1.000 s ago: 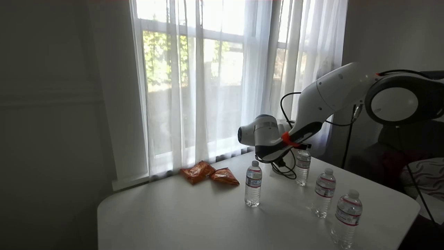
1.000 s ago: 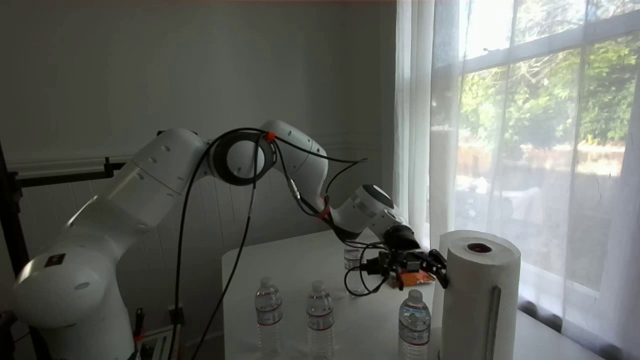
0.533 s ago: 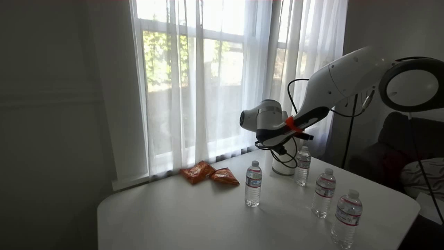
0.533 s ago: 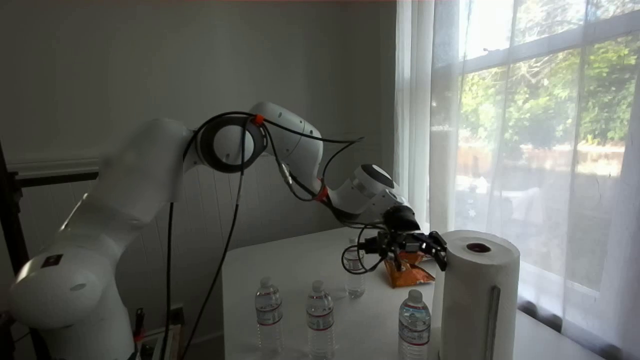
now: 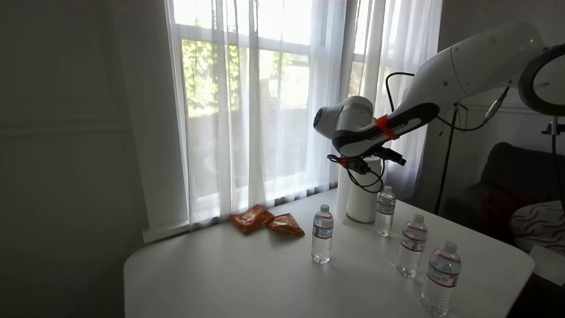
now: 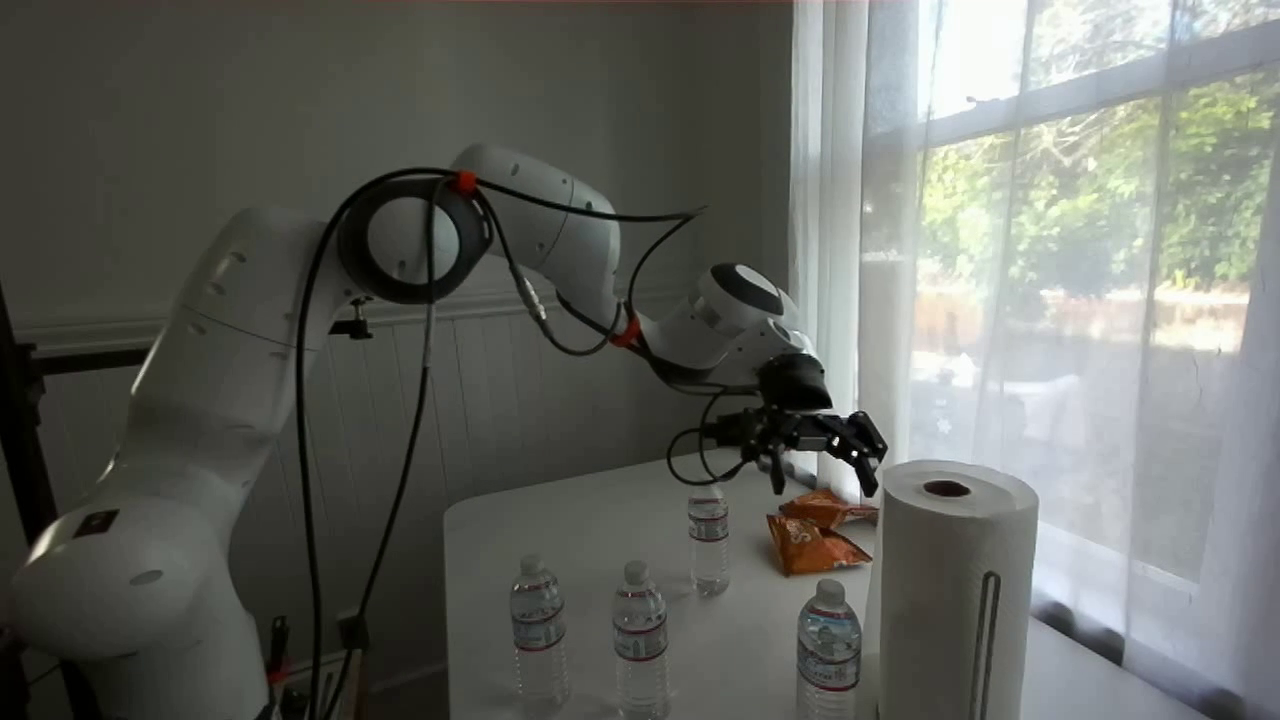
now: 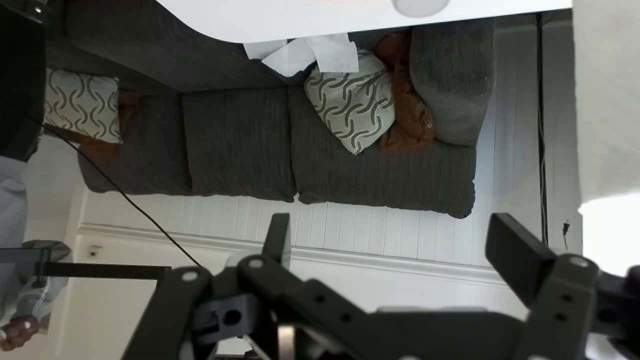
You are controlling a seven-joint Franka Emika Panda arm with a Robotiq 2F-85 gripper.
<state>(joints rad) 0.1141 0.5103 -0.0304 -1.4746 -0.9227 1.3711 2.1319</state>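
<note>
In an exterior view my gripper (image 6: 823, 486) hangs high over the table, beside the top rim of a white paper towel roll (image 6: 955, 590). Its nearer finger (image 6: 868, 468) shows just left of the roll, a narrow gap apart. The wrist view has the jaws spread wide, with nothing between the fingers (image 7: 520, 255). The roll (image 5: 361, 207) stands upright behind the wrist in an exterior view, where a finger juts out to the right. Several clear water bottles stand upright around it, among them a bottle (image 6: 828, 650) in front of the roll and a bottle (image 5: 322, 236) nearer the table's middle.
Two orange snack bags (image 5: 251, 218) (image 5: 286, 224) lie by the curtain (image 5: 238, 132) on the white table (image 5: 212, 274). Black cables (image 6: 690, 460) loop below the wrist. The wrist view takes in a dark sofa (image 7: 235, 145) and, along its right edge, a pale surface too close to name.
The arm has risen. The gripper has lifted from beside the roll's upper side to its top, staying open. The roll's top has shifted slightly left; bottles and bags have not moved.
</note>
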